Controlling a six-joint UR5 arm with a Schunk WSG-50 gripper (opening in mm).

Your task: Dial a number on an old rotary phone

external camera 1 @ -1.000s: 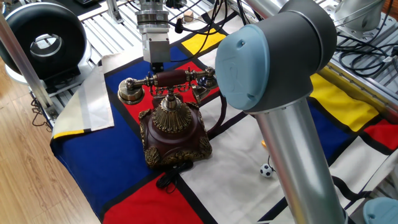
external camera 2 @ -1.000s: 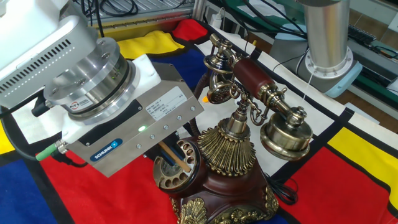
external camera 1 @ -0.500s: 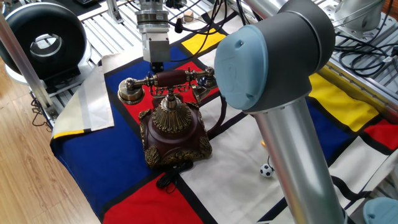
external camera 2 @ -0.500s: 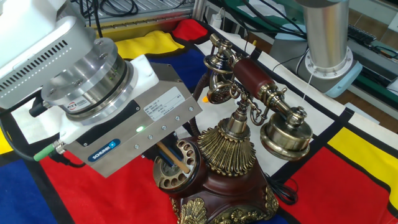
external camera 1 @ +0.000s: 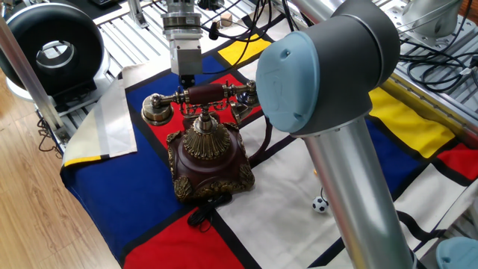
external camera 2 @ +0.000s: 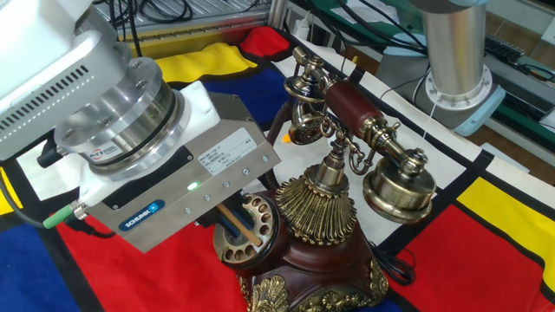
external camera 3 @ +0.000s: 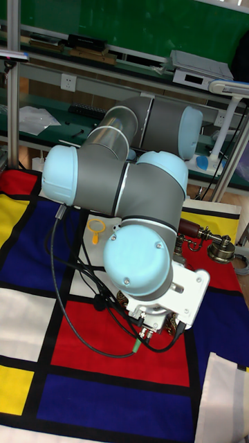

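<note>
The old rotary phone (external camera 1: 207, 153) stands on the red patch of the cloth, a maroon base with brass trim. Its handset (external camera 1: 202, 95) lies across the cradle. In the other fixed view my gripper (external camera 2: 234, 222) hangs over the phone's dial (external camera 2: 245, 230), shut on a thin wooden stick (external camera 2: 242, 229). The stick's tip rests in the dial's finger holes. In one fixed view the gripper (external camera 1: 187, 78) hangs just behind the handset. In the tall view my arm (external camera 3: 131, 201) hides most of the phone; only part of the handset and bits of the cradle and brass trim show.
A big black ring-shaped device (external camera 1: 52, 46) sits at the back left beside a metal post (external camera 1: 22, 67). A white sheet (external camera 1: 112, 123) lies left of the phone, a tiny football (external camera 1: 320, 205) to the right. The phone's dark cord (external camera 1: 263, 142) trails right.
The gripper has shifted and turned slightly down and left over the dial, taking the stick's tip with it around the dial. The phone and handset have not moved.
</note>
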